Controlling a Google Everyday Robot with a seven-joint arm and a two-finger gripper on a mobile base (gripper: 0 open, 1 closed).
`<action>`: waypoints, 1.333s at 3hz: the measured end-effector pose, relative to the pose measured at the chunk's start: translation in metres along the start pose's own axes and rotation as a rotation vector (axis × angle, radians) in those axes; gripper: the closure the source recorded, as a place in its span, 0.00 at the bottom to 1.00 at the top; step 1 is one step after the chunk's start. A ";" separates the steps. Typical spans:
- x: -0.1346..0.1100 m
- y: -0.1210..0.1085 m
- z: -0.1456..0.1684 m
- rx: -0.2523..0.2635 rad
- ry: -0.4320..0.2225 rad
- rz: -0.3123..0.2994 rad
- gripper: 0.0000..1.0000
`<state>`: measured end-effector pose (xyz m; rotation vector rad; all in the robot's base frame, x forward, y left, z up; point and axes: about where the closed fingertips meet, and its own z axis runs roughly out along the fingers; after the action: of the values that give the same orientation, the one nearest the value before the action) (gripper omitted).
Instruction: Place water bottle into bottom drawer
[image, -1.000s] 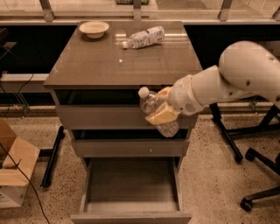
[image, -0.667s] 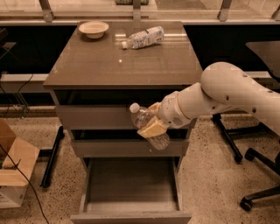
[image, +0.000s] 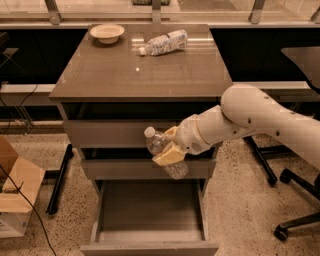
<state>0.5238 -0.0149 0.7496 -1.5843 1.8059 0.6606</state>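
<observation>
My gripper (image: 169, 146) is shut on the water bottle (image: 161, 148), a small clear ribbed bottle with a white cap. I hold it tilted, cap up and to the left, in front of the middle drawer's face. The bottom drawer (image: 150, 246) is pulled open below it, its grey inside showing. The bottle hangs above the drawer's back part. My white arm (image: 260, 120) reaches in from the right.
On the cabinet top (image: 140, 75) lie a bottle with a white-and-blue label (image: 165, 42) and a shallow bowl (image: 107, 33). A cardboard box (image: 15, 195) stands on the floor at left. Chair legs with castors (image: 287, 200) are at right.
My arm has moved left and down with the bottle, from beside the top drawer's right end to in front of the middle drawer, over the open bottom drawer.
</observation>
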 end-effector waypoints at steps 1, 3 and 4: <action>0.026 0.003 0.050 -0.072 -0.020 0.042 1.00; 0.100 0.024 0.160 -0.218 -0.080 0.218 1.00; 0.139 0.040 0.208 -0.265 -0.076 0.292 1.00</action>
<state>0.5024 0.0500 0.5061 -1.4452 1.9747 1.1206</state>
